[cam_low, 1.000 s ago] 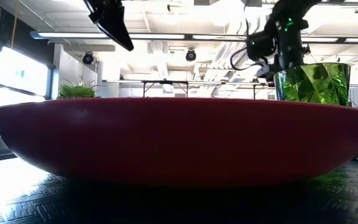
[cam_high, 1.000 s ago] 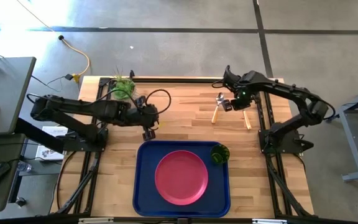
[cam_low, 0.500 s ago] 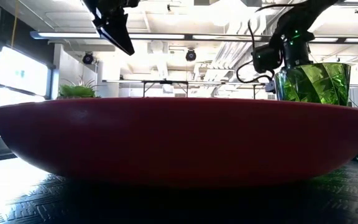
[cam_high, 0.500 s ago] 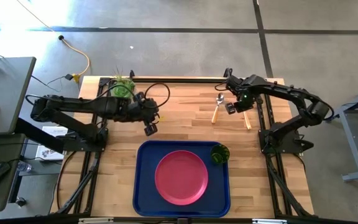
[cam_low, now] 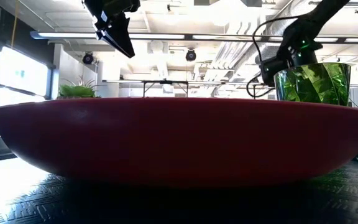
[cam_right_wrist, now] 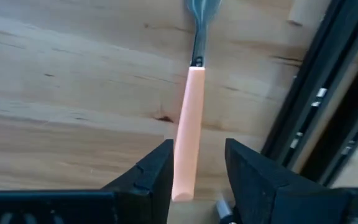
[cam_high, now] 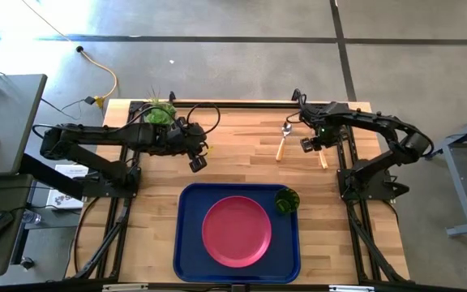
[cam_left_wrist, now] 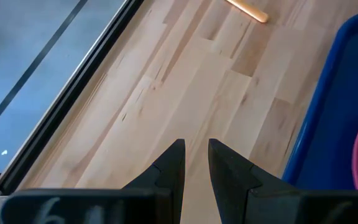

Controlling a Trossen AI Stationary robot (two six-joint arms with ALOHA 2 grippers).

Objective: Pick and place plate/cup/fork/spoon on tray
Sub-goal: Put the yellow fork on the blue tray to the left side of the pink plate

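Note:
The pink-red plate (cam_high: pixel 236 231) lies in the dark blue tray (cam_high: pixel 186 243), and the green cup (cam_high: pixel 286 200) stands in the tray's far right corner. The spoon (cam_high: pixel 282 140) lies on the wood with its bowl toward the far edge. The fork (cam_high: pixel 323 158) lies to its right by the black rail. My right gripper (cam_high: pixel 309 144) is open above the fork. Its fingers stand on either side of the orange handle's free end (cam_right_wrist: pixel 190 130), and the fork's head is cut off in the right wrist view. My left gripper (cam_high: pixel 197 161) is slightly open and empty over bare wood beyond the tray's far left corner.
A green plant in a pale pot (cam_high: pixel 160 113) stands at the far left corner. A black frame rail (cam_high: pixel 340 154) runs just right of the fork. Bare wood lies between the tray (cam_left_wrist: pixel 319 118) and the far edge. The plate (cam_low: pixel 179 140) fills the low view.
My right gripper has gone from beside the spoon toward the table's right edge and down, and now stands over the fork's handle. My left gripper has drawn back a little toward the far edge. Plate, cup, spoon and fork have kept still.

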